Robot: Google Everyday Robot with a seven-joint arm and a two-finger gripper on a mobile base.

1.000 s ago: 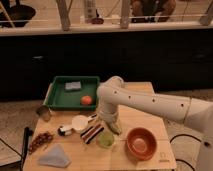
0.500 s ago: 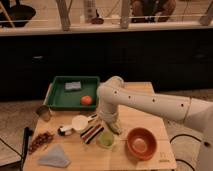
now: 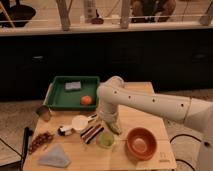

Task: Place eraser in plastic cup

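the gripper (image 3: 113, 126) is down low over the wooden table (image 3: 150, 117), hanging from the white arm (image 3: 150, 102) that sweeps in from the right edge and bends down at a rounded elbow near the table's middle. whether it is holding anything, i cannot tell — that end of the arm is just a pale blur against the wood.

right below and a touch to the left of the gripper sits the plastic cup (image 3: 105, 140), a small greenish one, upright near the front of the table. just beside it on the left lies a dark striped thing (image 3: 92, 133), slanted; too blurred to name. the eraser itself i cannot pick out for certain anywhere in this view.

moving outward: a white round cup or lid (image 3: 79, 122) sits left of the striped thing, with a small dark-and-white object (image 3: 64, 131) next to it. to the right of the plastic cup is an orange bowl (image 3: 141, 143), with nothing inside it.

further back on the left, a green tray (image 3: 57, 97) holds a grey-blue sponge (image 3: 72, 86) and an orange ball-like fruit (image 3: 86, 100). a small brown tin (image 3: 43, 113) stands off the tray's front left corner. at the near left — a reddish-brown cluster (image 3: 40, 141) and a pale blue folded cloth (image 3: 54, 156).

behind it all runs a dark counter front (image 3: 150, 55).
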